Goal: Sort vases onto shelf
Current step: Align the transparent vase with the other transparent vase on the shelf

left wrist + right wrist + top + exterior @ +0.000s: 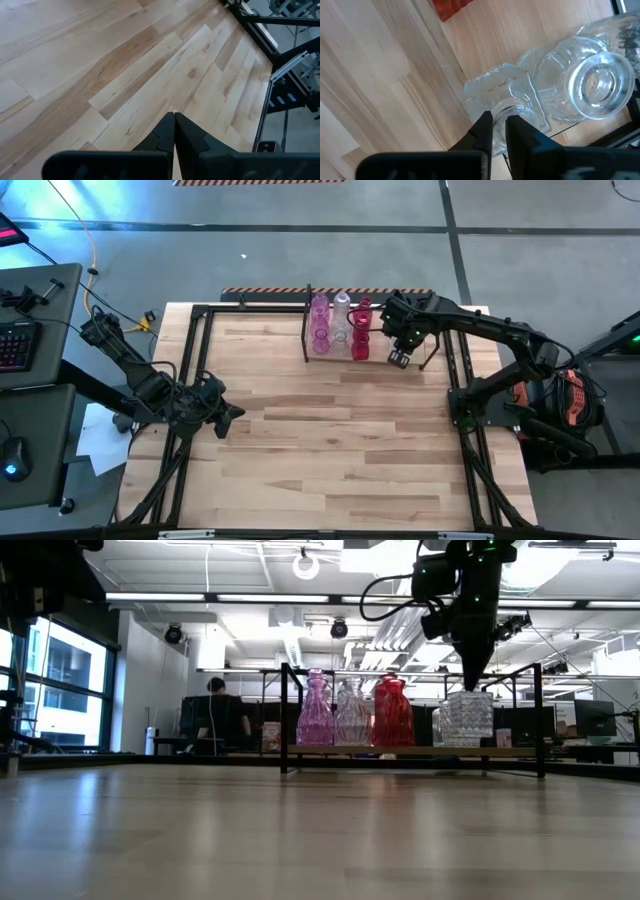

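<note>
At the far edge of the wooden table (330, 440), the right gripper (499, 131) reaches down from above onto the shelf (410, 751), its two dark fingers (481, 131) pinched on the rim of a square, cut-glass clear vase (500, 95) that stands on the lower board. In the right wrist view the fingers straddle the vase's mouth wall with only a thin gap between them, clamped on the glass. Just beside that vase, a second clear vessel with a wide round mouth (597, 82) stands on the same board; the two look close enough to touch, though that cannot be made out for sure.

Seen level across the table, the shelf's black frame holds a row of upright vases: a pale pink vase (315, 712) at one end, a clear ribbed vase (352, 713) next to it, then a red vase (392, 712), with the gripped square vase farther along, under the right arm.

The left gripper (228, 416) hangs well above the bare wood on the left side of the table, well apart from the shelf, its fingers (165, 131) pressed together with nothing between them.

In the room behind the table, a person (217, 715) sits with back turned at a desk.
</note>
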### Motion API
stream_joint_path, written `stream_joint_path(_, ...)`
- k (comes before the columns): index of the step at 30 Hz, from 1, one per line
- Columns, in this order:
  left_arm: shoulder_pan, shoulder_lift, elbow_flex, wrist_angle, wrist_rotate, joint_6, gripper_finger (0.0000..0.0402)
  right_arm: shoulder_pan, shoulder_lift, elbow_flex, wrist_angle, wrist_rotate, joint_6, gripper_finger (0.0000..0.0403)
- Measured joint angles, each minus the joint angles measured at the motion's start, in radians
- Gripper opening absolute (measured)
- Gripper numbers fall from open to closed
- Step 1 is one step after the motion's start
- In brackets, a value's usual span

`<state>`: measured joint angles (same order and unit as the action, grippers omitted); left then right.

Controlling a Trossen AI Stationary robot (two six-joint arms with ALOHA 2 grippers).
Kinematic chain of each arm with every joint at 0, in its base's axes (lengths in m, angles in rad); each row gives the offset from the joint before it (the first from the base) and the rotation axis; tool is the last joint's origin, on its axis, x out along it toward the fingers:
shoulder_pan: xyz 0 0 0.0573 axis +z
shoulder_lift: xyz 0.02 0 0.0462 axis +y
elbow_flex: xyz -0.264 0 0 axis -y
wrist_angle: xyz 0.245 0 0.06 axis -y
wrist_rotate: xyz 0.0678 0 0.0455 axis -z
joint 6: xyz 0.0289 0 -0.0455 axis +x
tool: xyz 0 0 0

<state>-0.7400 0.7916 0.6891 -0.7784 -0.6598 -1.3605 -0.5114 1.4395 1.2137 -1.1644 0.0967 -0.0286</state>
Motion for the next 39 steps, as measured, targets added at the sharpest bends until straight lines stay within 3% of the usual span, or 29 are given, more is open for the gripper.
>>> stream_joint_path(9,0.0,0.0,0.0,0.019,0.0,0.001,0.0,0.001,0.0,0.0,0.005,0.0,-0.008,0.0046)
stream_joint_path(39,0.0,0.0,0.0,0.027,-0.003,0.001,0.0,0.0,0.0,0.0,-0.004,0.054,-0.016,0.0048)
